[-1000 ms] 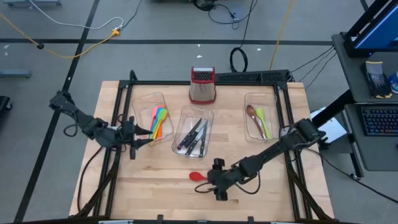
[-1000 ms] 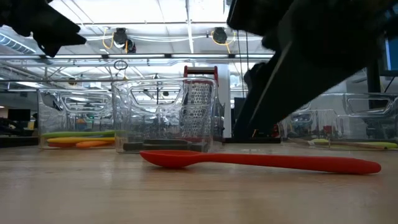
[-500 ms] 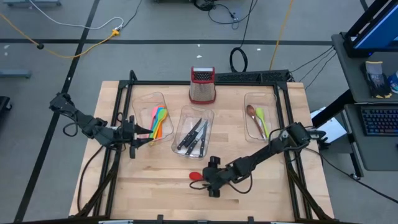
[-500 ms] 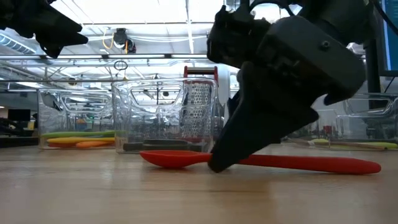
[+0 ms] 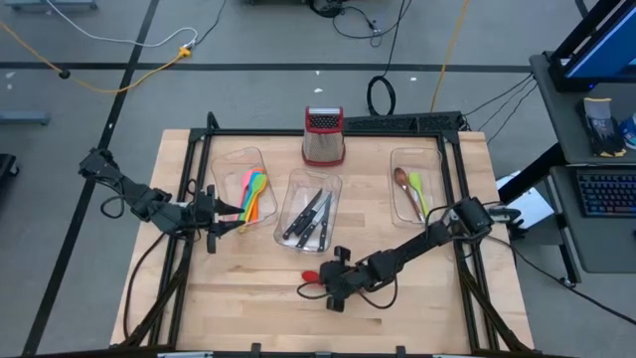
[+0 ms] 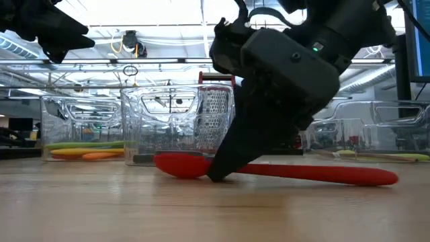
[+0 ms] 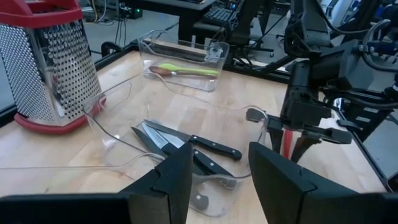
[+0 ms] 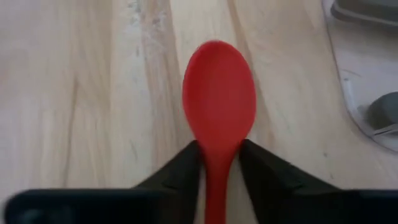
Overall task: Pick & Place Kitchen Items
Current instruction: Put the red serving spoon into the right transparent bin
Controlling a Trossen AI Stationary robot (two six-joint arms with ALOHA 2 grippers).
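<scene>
The right arm reaches low across the counter (image 5: 248, 298) from its far-right edge, stretched out and sloping down toward the front of the knife bin (image 5: 310, 211); its right gripper (image 5: 328, 288) is tipped down onto the red spoon (image 5: 311, 278), which lies on the wood just in front of that bin; the fingers (image 8: 180, 174) press against both sides of the spoon's neck, grasping it behind the bowl, and the bowl end looks slightly raised. The left arm waits beside the bin of bright spatulas (image 5: 253, 194), left of the knife bin; its left gripper (image 5: 211, 211) hangs with fingers (image 7: 168, 180) parted, empty.
</scene>
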